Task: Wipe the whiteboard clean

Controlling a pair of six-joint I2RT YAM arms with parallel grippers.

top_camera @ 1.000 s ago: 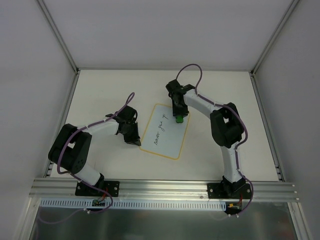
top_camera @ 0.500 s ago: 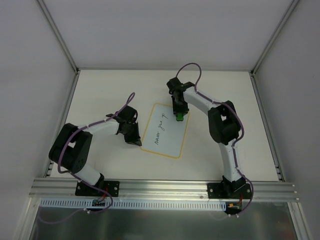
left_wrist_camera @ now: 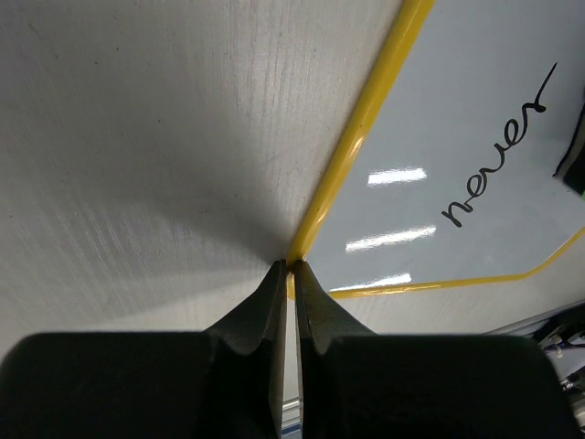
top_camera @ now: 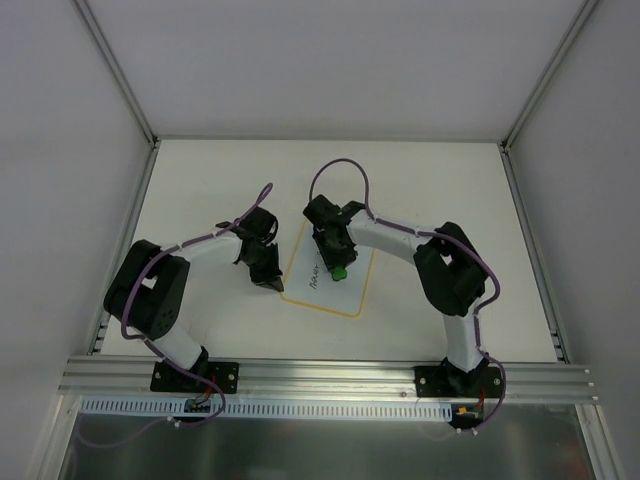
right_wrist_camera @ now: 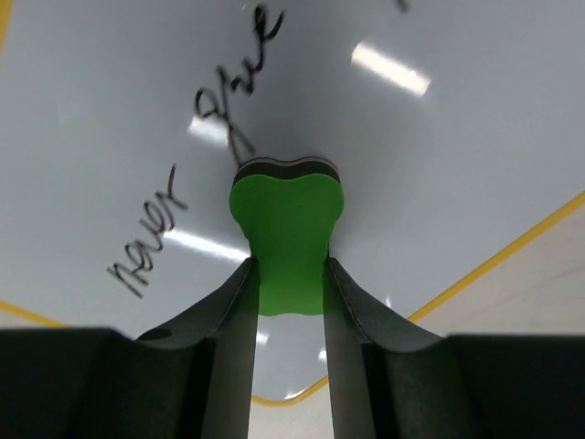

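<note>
The whiteboard (top_camera: 352,292), white with a yellow border, lies flat at the table's middle. Black handwriting shows on it in the right wrist view (right_wrist_camera: 155,229) and the word "never" in the left wrist view (left_wrist_camera: 498,169). My right gripper (top_camera: 339,268) is shut on a green eraser (right_wrist_camera: 286,242), which presses on the board just right of the writing. My left gripper (top_camera: 270,284) is shut, its fingertips (left_wrist_camera: 291,267) touching the board's yellow left edge (left_wrist_camera: 356,137) near the near-left corner.
The white table (top_camera: 200,200) is walled on the left, right and back. An aluminium rail (top_camera: 320,375) runs along the near edge, with both arm bases on it.
My right gripper has carried the green eraser from the board's far end toward the near left, just right of the writing. The left gripper has stayed at the board's left edge.
</note>
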